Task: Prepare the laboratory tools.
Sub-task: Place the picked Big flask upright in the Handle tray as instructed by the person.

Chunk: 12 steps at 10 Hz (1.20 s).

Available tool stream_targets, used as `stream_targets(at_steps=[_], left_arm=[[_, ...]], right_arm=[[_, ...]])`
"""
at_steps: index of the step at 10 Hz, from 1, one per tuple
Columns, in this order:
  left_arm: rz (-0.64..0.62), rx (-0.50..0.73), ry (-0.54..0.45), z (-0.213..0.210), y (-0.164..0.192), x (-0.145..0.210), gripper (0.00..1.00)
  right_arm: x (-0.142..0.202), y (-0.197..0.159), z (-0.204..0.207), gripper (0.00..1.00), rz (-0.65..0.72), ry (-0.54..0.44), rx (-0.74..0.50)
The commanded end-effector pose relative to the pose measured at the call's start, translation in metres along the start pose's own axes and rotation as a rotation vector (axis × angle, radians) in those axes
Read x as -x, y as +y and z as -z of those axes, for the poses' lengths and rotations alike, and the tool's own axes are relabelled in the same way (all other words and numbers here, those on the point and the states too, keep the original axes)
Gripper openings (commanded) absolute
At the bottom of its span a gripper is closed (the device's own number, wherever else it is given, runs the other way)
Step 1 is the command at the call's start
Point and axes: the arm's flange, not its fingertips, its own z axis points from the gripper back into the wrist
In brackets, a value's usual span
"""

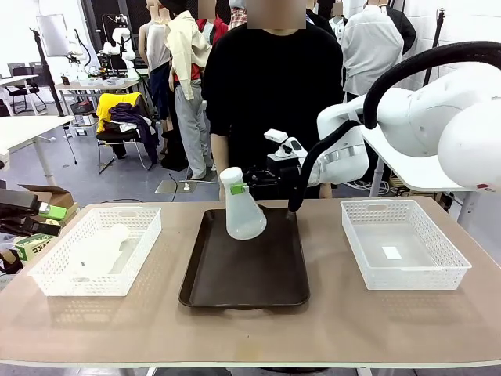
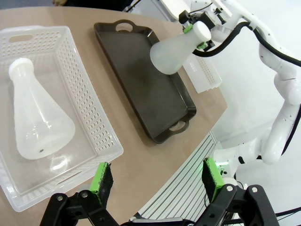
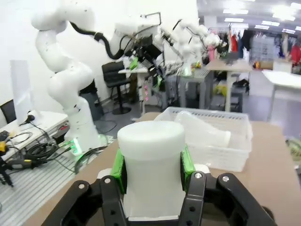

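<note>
The white mesh basket on the robot's left (image 1: pixel 86 280) holds one frosted conical flask (image 2: pixel 40 117) lying on its side, its neck towards a basket corner and its wide base towards the other end of the basket. The matching basket on the right (image 1: pixel 407 276) has a small white rectangular patch (image 1: pixel 391 252) on its floor. Between them sits the dark brown tray (image 1: pixel 246 274), its surface bare. The second flask (image 1: pixel 243 211) is over the tray's far end, neck up and roughly upright; from the left wrist camera it appears to hang clear of the tray. The right gripper (image 1: pixel 239 188) pinches this flask at the neck just under the rim, a green pad pressed against each side. The left gripper (image 2: pixel 156 179) hovers near the table's edge beside the left basket, its fingers spread wide with nothing between them and touching nothing.
</note>
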Motion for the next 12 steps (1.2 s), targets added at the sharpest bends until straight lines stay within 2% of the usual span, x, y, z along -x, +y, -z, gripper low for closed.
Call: stream_targets(at_steps=[1, 3, 8, 9, 12], left_arm=[[0.02, 0.019, -0.019, 0.0, 0.002, 0.001, 1.0], [0.02, 0.019, -0.019, 0.0, 0.002, 0.001, 1.0], [0.02, 0.019, -0.019, 0.0, 0.002, 0.001, 1.0], [0.02, 0.019, -0.019, 0.0, 0.002, 0.001, 1.0], [0.02, 0.019, -0.019, 0.0, 0.002, 0.001, 1.0]], right_arm=[[0.012, -0.009, -0.001, 0.0, -0.105, -0.052, 0.042], [0.027, -0.016, -0.002, 0.0, -0.136, -0.031, 0.115], [0.056, -0.026, -0.011, 0.0, -0.158, -0.048, 0.225], [0.06, -0.026, -0.013, 0.06, -0.144, -0.068, 0.237], [0.063, -0.022, -0.017, 0.56, -0.132, -0.071, 0.259]])
